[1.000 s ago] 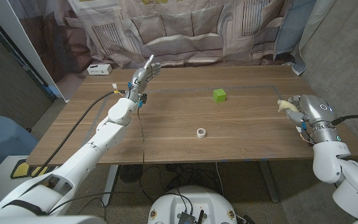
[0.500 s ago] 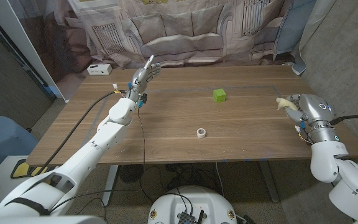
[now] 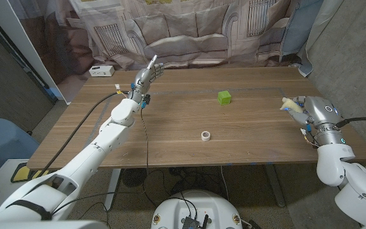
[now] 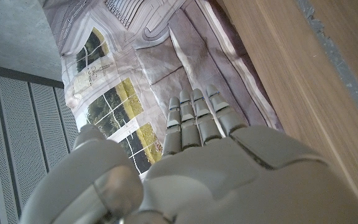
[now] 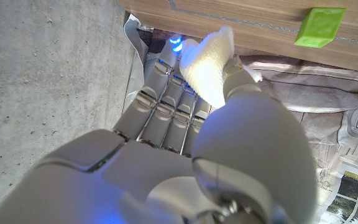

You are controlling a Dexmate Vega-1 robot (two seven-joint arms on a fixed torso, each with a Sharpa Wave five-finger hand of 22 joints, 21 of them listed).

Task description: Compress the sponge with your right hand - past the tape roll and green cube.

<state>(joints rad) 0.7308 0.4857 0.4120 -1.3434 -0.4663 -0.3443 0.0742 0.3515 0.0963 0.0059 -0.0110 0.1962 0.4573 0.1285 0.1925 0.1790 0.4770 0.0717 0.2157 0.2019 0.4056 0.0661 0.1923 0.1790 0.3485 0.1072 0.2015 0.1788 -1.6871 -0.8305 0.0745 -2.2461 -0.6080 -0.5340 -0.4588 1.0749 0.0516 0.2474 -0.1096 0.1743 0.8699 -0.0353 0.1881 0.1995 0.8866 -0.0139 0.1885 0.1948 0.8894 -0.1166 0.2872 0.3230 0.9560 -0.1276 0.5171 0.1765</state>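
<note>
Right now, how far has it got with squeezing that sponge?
Done: the right hand already holds the pale sponge at the table's right edge, beyond the tape roll and green cube. In hand: thumb and fingers press its sides. Left: a fuller squeeze, perhaps. The left hand waits, fingers extended.

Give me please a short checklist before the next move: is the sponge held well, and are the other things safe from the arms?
1. Sponge held in the right robot hand, pinched by thumb and fingers: ok.
2. Sponge already fully compressed: cannot tell.
3. Green cube apart from both hands: ok.
4. Tape roll undisturbed, lying on the table near its front edge: ok.
5. Left robot hand holds nothing, fingers extended: ok.
6. Right robot hand over the table's right edge, not yet pressing on the surface: ok.
</note>
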